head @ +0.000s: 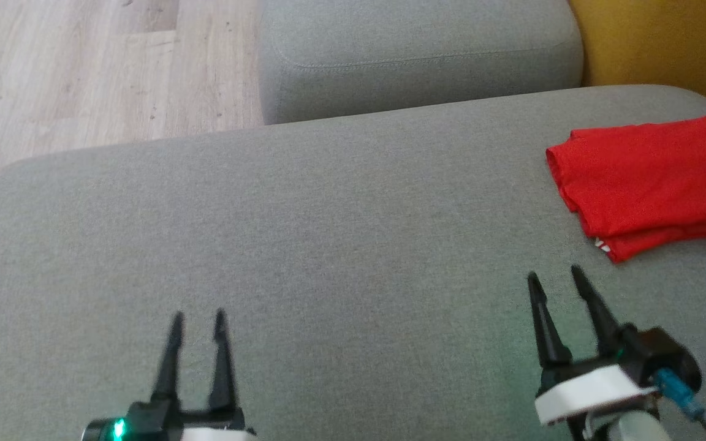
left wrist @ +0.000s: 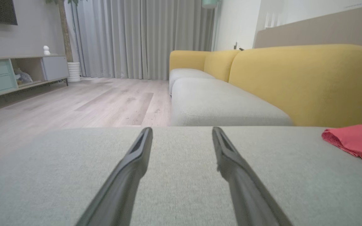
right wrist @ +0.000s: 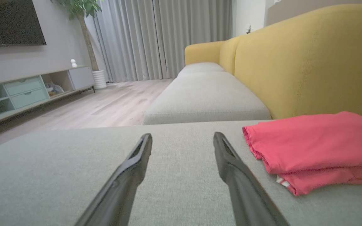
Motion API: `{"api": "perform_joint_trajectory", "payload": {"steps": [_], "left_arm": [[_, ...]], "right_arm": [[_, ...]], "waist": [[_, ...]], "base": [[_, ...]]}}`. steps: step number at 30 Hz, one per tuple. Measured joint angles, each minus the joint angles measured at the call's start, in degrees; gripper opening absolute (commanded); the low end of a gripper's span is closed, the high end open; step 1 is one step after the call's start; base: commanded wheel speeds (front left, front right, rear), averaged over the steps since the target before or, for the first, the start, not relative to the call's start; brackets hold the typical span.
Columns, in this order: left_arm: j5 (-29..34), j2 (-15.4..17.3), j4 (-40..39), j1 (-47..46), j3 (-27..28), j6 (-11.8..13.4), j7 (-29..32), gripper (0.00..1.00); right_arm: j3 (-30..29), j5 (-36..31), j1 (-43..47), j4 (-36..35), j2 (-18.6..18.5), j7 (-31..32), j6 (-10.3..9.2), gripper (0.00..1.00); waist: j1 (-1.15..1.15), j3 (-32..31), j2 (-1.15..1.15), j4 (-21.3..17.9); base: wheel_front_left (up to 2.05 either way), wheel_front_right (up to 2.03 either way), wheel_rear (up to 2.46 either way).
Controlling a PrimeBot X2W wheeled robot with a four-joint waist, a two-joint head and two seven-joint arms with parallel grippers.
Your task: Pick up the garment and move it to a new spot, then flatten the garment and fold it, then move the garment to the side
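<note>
Your left gripper (head: 198, 315) and right gripper (head: 554, 274) both spread, empty; the right wrist view adds the folded red garment's (right wrist: 313, 147) white tag.

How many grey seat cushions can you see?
3: the nearest cushion, carrying the folded red garment; a second cushion beyond it; a third cushion farthest, near the curtains. Others may be hidden.

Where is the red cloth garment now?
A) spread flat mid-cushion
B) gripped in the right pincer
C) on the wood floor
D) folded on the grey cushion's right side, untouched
D: the folded red cloth garment lies on the grey fabric cushion, clear of the open right pincer.
</note>
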Motion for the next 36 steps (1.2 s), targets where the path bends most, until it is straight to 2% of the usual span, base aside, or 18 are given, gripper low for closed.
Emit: {"api": "perform_joint_trajectory", "payload": {"steps": [5,36], "left_arm": [[-1.0,0.0,3.0,1.6,-0.1,0.0,0.3,0.0],[-22.0,0.5,5.4,-0.3,2.3,-4.0,4.0,0.0]], "right_arm": [[0.1,1.0,2.1,3.3,0.0,0.2,-0.04,0.0],[-1.5,22.8,1.0,3.3,-0.1,3.9,-0.05,0.0]], "waist": [[0.0,0.1,0.0,0.1],[0.0,0.2,0.0,0.6]], "base": [[0.0,0.0,0.0],[0.0,0.0,0.0]]}}
